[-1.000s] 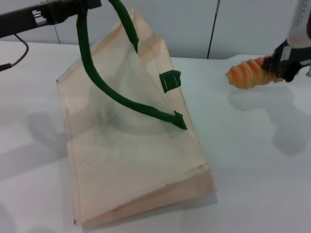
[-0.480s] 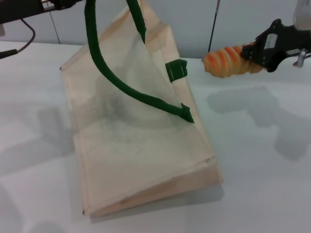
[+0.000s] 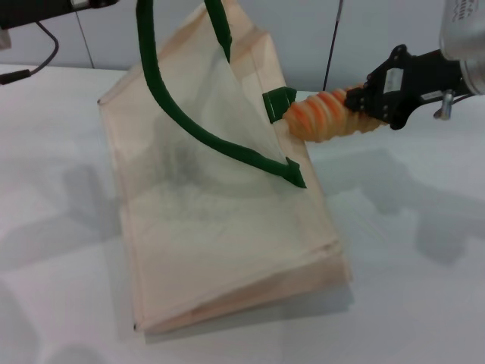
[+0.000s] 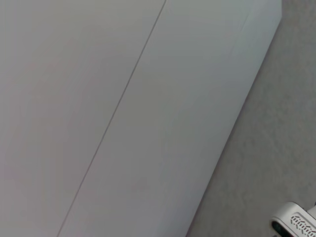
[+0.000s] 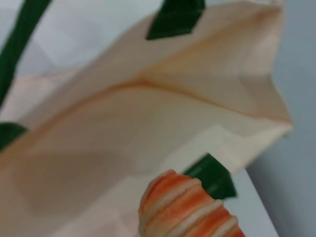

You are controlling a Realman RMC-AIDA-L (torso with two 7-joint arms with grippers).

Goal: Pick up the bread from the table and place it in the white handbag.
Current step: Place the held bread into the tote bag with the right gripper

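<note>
The white handbag (image 3: 227, 220) is seen nearest on the table (image 3: 409, 303), its handle lifted by the left gripper, fingers unseen. Beyond, the bread (image 3: 326, 115), pinched by the right gripper (image 3: 364, 102), has been carried to the bag's mouth; insertion seems imminent.

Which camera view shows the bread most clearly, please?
The head view shows it best: the whole bread is visible, held by the right claw at the mouth of the white handbag. The right wrist view shows only its front end before the open bag. The left wrist view shows no bread.
</note>
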